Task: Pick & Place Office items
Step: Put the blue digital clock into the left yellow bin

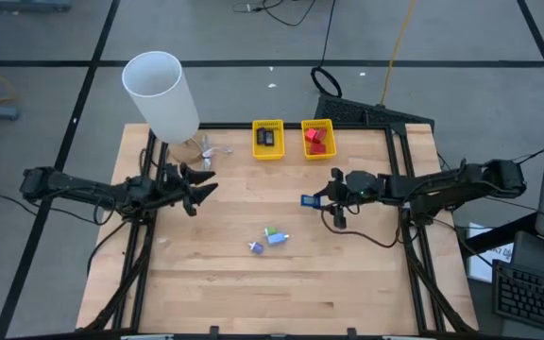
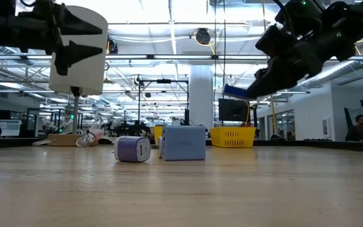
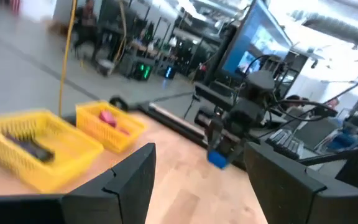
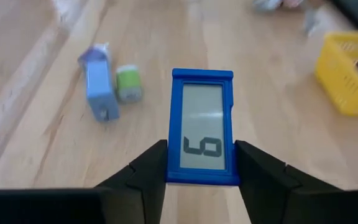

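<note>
My right gripper [image 1: 323, 199] is right of the table's middle, shut on a small blue-framed item with a grey screen [image 4: 202, 124], which also shows in the low view [image 2: 235, 92]. A light-blue box [image 1: 274, 235], a small purple item and a small green one [image 1: 256, 247] lie on the wood nearer the front edge. The far-edge yellow baskets hold two black items [image 1: 266, 138] and red items [image 1: 315, 140]. My left gripper [image 1: 201, 189] hovers open at the table's left, holding nothing. My right gripper pinches the blue-framed item by its two long sides [image 4: 170, 163] between its two fingers, at the end nearest the wrist. The fingers come from the table's right, slanting slightly down, and lie along it. The item is lifted clear and sticks out past the fingertips, screen up.
A tall white cylinder [image 1: 163, 94] stands at the far left corner, with small pale clutter [image 1: 206, 151] beside it. The two yellow mesh baskets [image 1: 255, 142] [image 1: 330, 131] sit side by side at the far edge. Bare wood lies between both grippers and along the front.
</note>
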Action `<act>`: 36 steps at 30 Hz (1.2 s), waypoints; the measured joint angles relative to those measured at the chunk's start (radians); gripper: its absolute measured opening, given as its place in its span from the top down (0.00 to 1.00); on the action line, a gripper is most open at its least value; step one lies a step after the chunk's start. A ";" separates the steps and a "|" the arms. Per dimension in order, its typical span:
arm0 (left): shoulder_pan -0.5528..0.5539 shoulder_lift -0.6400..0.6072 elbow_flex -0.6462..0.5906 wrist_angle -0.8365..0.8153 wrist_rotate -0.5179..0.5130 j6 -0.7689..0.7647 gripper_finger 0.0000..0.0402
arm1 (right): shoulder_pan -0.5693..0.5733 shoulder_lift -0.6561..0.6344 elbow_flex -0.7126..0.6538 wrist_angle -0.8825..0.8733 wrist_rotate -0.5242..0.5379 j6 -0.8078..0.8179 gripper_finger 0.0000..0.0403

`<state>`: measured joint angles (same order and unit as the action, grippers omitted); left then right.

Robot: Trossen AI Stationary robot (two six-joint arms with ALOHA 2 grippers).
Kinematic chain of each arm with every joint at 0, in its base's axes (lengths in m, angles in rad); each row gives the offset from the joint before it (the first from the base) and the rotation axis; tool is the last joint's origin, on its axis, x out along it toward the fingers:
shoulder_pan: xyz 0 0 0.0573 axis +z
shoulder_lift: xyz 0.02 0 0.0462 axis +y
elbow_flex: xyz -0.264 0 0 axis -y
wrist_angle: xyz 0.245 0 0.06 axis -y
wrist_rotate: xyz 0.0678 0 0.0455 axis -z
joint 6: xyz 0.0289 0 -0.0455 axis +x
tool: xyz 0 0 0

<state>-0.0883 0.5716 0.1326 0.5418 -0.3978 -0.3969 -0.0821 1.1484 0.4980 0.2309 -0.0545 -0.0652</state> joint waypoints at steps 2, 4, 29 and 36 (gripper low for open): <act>0.000 0.045 0.000 0.011 0.005 -0.084 0.39 | 0.011 0.000 0.000 0.028 0.044 -0.023 0.63; 0.000 0.108 0.000 0.052 -0.008 -0.174 0.39 | 0.022 0.000 0.000 0.060 0.093 -0.075 0.63; 0.003 1.048 0.648 0.183 0.085 -0.179 0.39 | 0.166 0.090 0.000 0.249 0.482 -0.364 0.62; 0.013 1.171 0.758 0.169 0.086 -0.175 0.39 | 0.192 0.090 0.000 0.275 0.530 -0.393 0.61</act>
<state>-0.0750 1.7426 0.8908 0.7109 -0.3119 -0.5724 0.1099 1.2385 0.4984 0.5062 0.4754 -0.4580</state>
